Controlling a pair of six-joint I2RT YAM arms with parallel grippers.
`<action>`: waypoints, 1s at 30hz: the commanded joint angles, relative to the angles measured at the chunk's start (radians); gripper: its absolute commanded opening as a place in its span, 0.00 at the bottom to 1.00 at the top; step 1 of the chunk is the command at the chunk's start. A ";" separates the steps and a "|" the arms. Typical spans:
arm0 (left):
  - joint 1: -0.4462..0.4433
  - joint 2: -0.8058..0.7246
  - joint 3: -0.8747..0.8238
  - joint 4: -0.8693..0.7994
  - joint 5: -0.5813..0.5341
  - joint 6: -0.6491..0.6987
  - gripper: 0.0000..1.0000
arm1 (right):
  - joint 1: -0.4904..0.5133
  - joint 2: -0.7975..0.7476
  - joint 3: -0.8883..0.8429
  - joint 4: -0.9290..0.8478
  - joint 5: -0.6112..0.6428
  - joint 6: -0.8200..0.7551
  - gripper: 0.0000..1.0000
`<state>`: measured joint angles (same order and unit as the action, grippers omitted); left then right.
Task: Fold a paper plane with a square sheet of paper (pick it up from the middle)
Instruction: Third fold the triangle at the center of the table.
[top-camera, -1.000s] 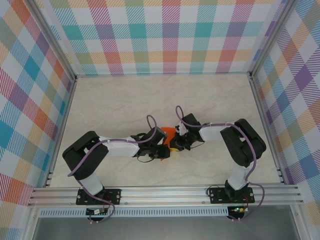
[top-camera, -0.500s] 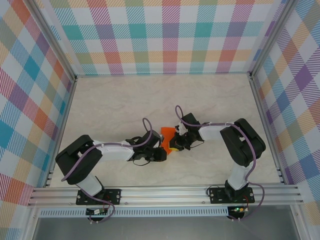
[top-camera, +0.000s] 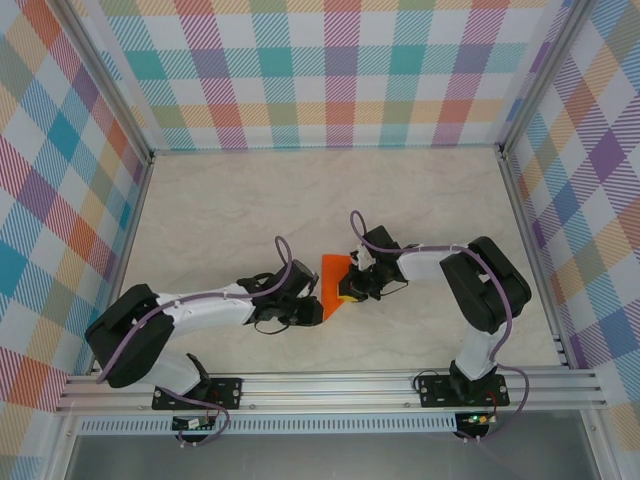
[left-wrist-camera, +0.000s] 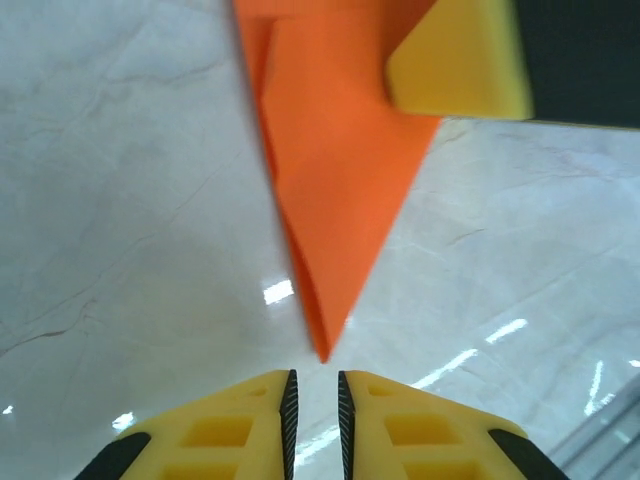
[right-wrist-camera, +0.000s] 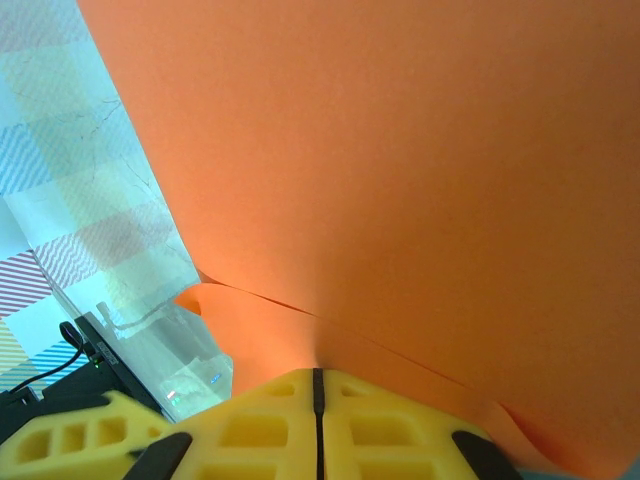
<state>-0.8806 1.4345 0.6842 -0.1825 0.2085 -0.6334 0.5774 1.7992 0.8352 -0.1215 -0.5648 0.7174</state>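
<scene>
Paper plane (left-wrist-camera: 335, 170) matt, creased paper; table (left-wrist-camera: 120, 200) glossy, smooth, marble-patterned; left claw (left-wrist-camera: 313, 382) plastic.

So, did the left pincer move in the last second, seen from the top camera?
Yes. The left pincer has drawn back to the left and slightly toward the near rail, away from the orange paper.
</scene>
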 joint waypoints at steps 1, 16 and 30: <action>-0.009 -0.017 0.041 0.021 0.025 -0.022 0.21 | 0.004 0.090 -0.035 -0.078 0.184 -0.021 0.07; -0.002 0.236 0.068 0.167 0.084 -0.110 0.19 | 0.009 0.098 -0.035 -0.080 0.184 -0.021 0.07; -0.002 0.152 -0.014 0.006 0.070 -0.036 0.20 | 0.010 0.109 -0.024 -0.089 0.192 -0.026 0.07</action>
<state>-0.8795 1.6035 0.7067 -0.0387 0.2756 -0.7059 0.5781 1.8103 0.8486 -0.1341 -0.5705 0.7174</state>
